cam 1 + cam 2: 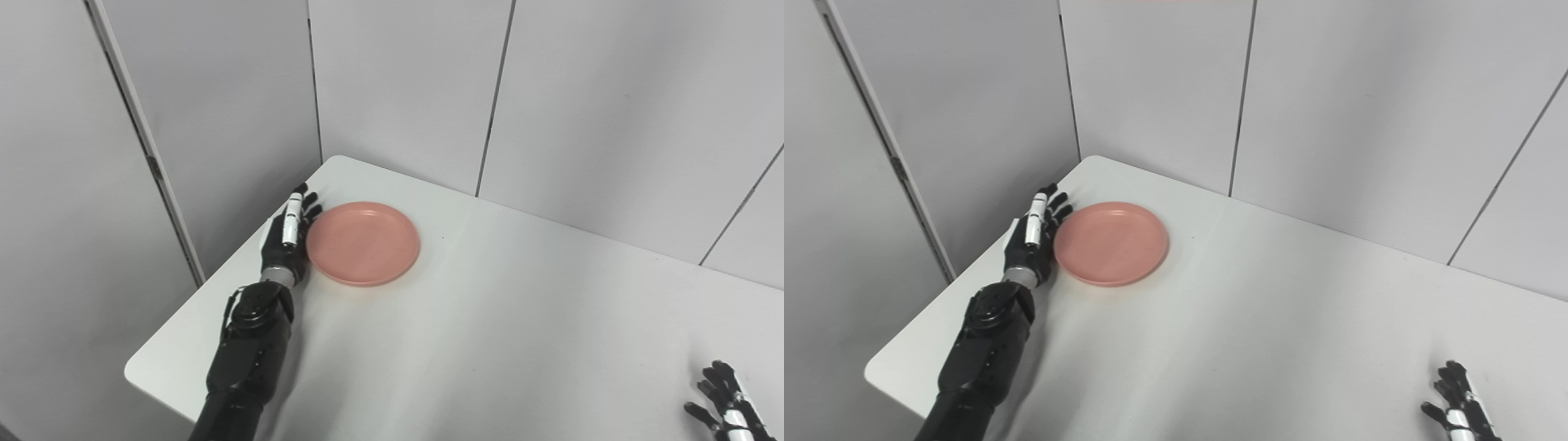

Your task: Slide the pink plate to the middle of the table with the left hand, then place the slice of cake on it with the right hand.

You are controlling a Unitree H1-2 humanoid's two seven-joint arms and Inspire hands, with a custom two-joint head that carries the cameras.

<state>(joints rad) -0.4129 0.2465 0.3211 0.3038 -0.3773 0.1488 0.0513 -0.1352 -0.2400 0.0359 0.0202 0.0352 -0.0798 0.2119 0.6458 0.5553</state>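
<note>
Pink plate [362, 242] sits near the table's [490, 318] far-left corner. Left hand [288, 236] stands edge-on, open and flat, fingers straight, right against the plate's left rim, probably touching. Plate lies to that hand's right, so the push goes right, toward table centre. Right hand [726, 401] open, fingers spread, holding nothing, well apart at near right. No cake in view.

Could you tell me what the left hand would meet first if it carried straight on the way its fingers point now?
Probably nothing on the table: the left hand points along the pink plate rim toward the far corner, so beyond lies the table edge, then the wall panel. Depth is uncertain.
</note>
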